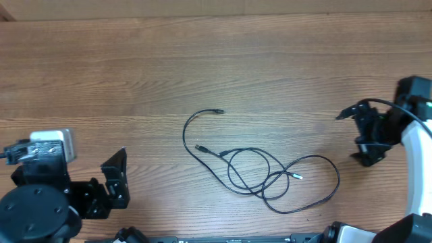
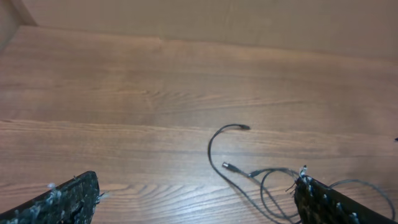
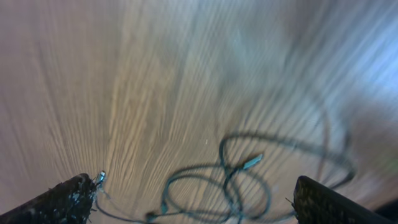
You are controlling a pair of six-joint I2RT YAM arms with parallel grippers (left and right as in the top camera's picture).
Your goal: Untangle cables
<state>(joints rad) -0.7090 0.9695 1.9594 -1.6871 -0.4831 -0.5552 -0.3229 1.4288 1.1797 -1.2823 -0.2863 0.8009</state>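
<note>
Left gripper (image 1: 121, 177) hangs high at the left side of the table (image 1: 202, 61), jaws spread wide and holding nothing. In its wrist view the two fingers (image 2: 68, 199) stand at the bottom corners with wood and part of the cables between them. Right gripper (image 1: 345, 137) hangs at the right edge, also spread wide and empty; its fingers (image 3: 329, 202) frame the lower corners of the right wrist view the same way.

Between the two arms, slightly right of centre, lie the cables (image 1: 263, 172), well apart from both grippers. They are thin black cords, loosely overlapped rather than tightly knotted. One strand arcs up and left from the bunch and ends in a plug (image 1: 218, 110) clear of the rest. A second plug (image 1: 198, 146) lies just below that arc, its cord running right into two overlapping loops. A silver-tipped plug (image 1: 297, 176) rests inside a larger loop that swings out toward the right. It looks like two cords crossing at the middle loops, though the strands are too fine to count with certainty.

The left wrist view shows the cables (image 2: 261, 177) ahead and to the right, partly hidden behind the right-hand finger. The right wrist view is blurred, yet the cables' (image 3: 236, 180) loops and the silver tip show low in the middle.
</note>
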